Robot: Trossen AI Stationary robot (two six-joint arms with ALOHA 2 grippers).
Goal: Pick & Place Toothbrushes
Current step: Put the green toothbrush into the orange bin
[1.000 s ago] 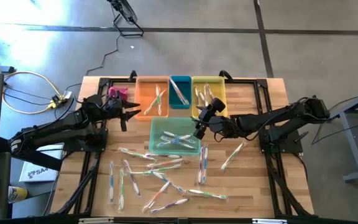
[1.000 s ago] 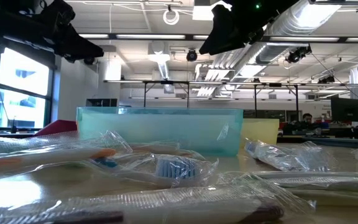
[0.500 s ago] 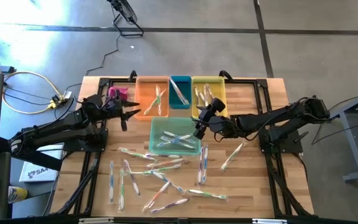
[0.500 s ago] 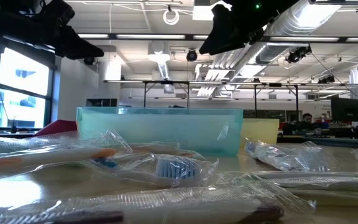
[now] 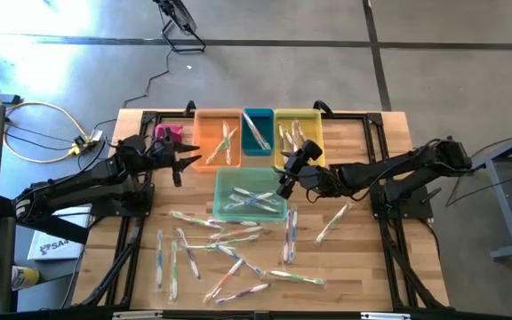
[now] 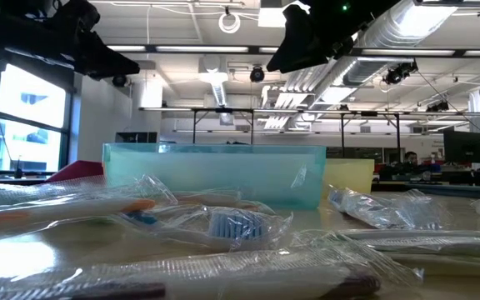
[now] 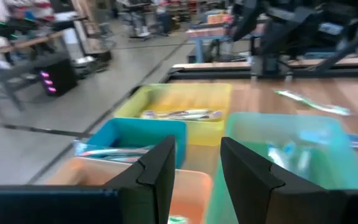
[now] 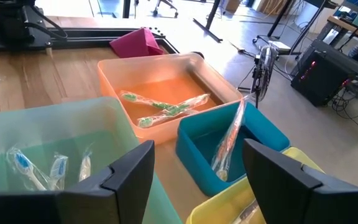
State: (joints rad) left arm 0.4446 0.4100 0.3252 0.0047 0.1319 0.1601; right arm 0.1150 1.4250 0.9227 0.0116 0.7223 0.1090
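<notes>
High view: left hand (image 5: 188, 163) hung at the orange bin's (image 5: 208, 124) 9 o'clock edge, fingers apart, nothing between them. Right hand (image 5: 284, 182) hung over the pale green bin's (image 5: 225, 180) 3 o'clock rim, fingers wide apart, empty.

Toothbrushes (image 5: 229, 252): most lay scattered on the desk (image 5: 363, 258) at 6 o'clock of the green bin; one lay alone at 4 o'clock, near the right arm's base. Others lay inside the orange, teal (image 5: 258, 114) and yellow (image 5: 299, 116) bins along the 12 o'clock side, and several in the green bin.

Low view: only this one showed the clear wrappers around the nearest toothbrushes, and the green bin's wall rising behind them. Both hands appeared merely as dark shapes above; finger state not readable there.

Left wrist view: its own fingers (image 7: 160, 168) stood apart over the orange bin's rim, the yellow bin's contents visible beyond.

Right wrist view: two green-accented brushes lay crossed in the orange bin, one wrapped brush leaned upright in the teal bin, and a magenta object (image 8: 138, 41) sat beyond on the desk.
</notes>
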